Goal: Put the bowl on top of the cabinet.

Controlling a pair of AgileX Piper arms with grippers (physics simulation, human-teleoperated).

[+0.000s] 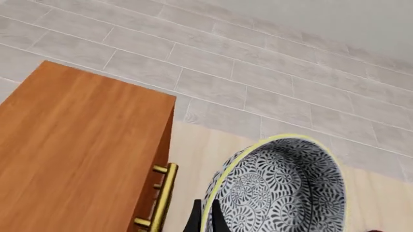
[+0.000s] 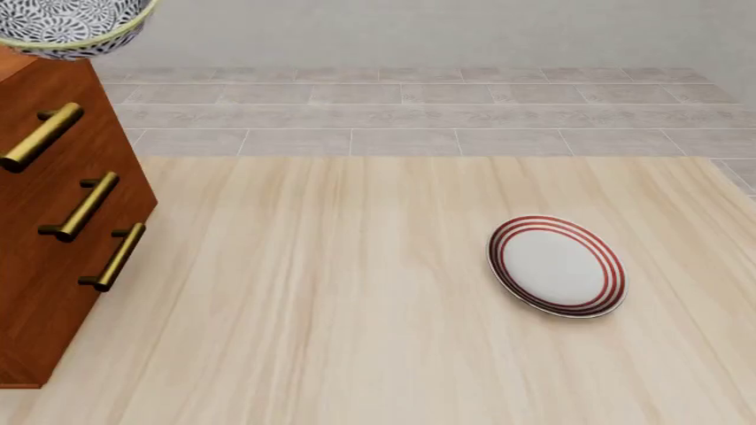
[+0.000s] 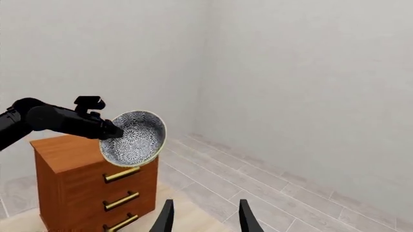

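The black-and-white floral bowl (image 1: 284, 188) with a pale yellow-green rim hangs in the air, tilted on its side. My left gripper (image 1: 206, 220) is shut on its rim, one dark finger on each side of the wall. In the right wrist view the left gripper (image 3: 110, 130) holds the bowl (image 3: 134, 137) at the height of the cabinet top, just off the drawer-side edge. The reddish-brown cabinet (image 1: 71, 154) shows a bare top; its brass handles face the table in the front view, cabinet (image 2: 59, 221), bowl (image 2: 71, 22). My right gripper (image 3: 206, 217) is open and holds nothing.
A flat white plate with red rings (image 2: 555, 266) lies on the light wood table (image 2: 331, 292) to the right. Grey tiled floor (image 2: 413, 115) and a pale wall lie beyond the table. Neither arm shows in the front view.
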